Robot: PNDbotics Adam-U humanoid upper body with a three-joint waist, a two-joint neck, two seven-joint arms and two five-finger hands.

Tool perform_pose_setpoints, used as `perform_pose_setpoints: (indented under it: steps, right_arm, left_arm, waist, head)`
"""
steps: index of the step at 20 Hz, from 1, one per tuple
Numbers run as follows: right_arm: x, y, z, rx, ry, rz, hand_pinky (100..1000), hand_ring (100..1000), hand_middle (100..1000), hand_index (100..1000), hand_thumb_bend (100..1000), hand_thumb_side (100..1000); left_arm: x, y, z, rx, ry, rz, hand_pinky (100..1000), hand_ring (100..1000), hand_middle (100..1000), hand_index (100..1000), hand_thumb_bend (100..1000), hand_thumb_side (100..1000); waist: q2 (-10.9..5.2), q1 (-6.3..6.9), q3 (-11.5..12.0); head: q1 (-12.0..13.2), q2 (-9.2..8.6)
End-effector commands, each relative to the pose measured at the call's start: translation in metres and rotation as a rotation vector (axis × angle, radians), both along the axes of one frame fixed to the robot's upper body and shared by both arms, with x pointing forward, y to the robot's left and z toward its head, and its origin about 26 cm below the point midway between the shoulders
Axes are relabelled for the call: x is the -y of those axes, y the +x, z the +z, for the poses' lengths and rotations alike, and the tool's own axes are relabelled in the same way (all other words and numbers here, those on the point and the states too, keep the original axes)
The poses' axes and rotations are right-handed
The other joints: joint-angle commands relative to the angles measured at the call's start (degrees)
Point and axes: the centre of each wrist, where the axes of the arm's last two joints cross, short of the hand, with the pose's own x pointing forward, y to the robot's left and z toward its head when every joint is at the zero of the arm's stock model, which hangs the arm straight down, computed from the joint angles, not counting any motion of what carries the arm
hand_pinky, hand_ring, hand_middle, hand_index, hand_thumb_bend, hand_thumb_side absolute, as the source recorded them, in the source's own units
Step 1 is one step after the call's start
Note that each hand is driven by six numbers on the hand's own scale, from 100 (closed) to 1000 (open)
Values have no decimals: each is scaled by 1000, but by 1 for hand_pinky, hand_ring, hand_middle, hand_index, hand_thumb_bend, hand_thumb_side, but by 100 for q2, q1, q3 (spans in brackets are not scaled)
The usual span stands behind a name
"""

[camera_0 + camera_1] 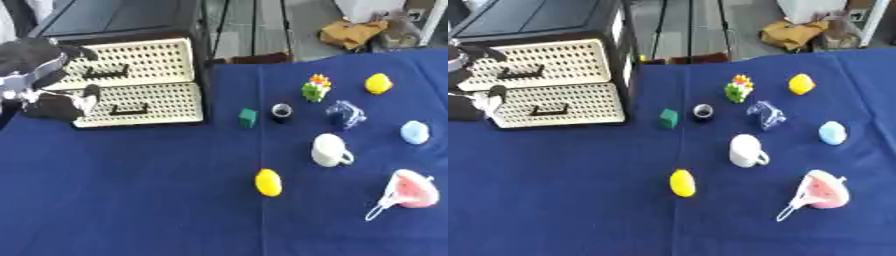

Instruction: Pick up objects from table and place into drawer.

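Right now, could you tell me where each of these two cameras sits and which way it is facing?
Left eye view: in the head, looking down at the blue table and the drawer unit far left; the left hand shows at its front.
Right eye view: beside it, facing the same way; the left hand is cut by the left edge.
Shared: both show the white mug and the near yellow object; no right hand.

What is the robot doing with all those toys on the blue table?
The robot's left hand is up at the cream drawer unit, in front of its two drawers, which both look closed. Nothing has been picked up: the yellow lemon, white mug, green block and pink mask all sit on the blue tablecloth. The right hand isn't visible.
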Motion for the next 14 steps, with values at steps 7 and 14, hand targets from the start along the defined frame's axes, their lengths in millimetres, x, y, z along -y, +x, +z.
perform_pose_setpoints:
  steps: [7,14]
  right_arm:
    - [-2,-3,10,30,-33,11,605,691,643,764,100,962]
    - [-4,-3,10,30,-36,16,606,689,639,759,100,963]
  left_arm:
    - [-10,27,0,-15,22,55,100,100,100,935,100,448]
    - [-14,39,-5,-28,32,85,100,100,100,934,100,445]
  waist:
    - [-29,6,-90]
    - [25,21,-136]
  head:
    - [116,-157]
    - [155,-203]
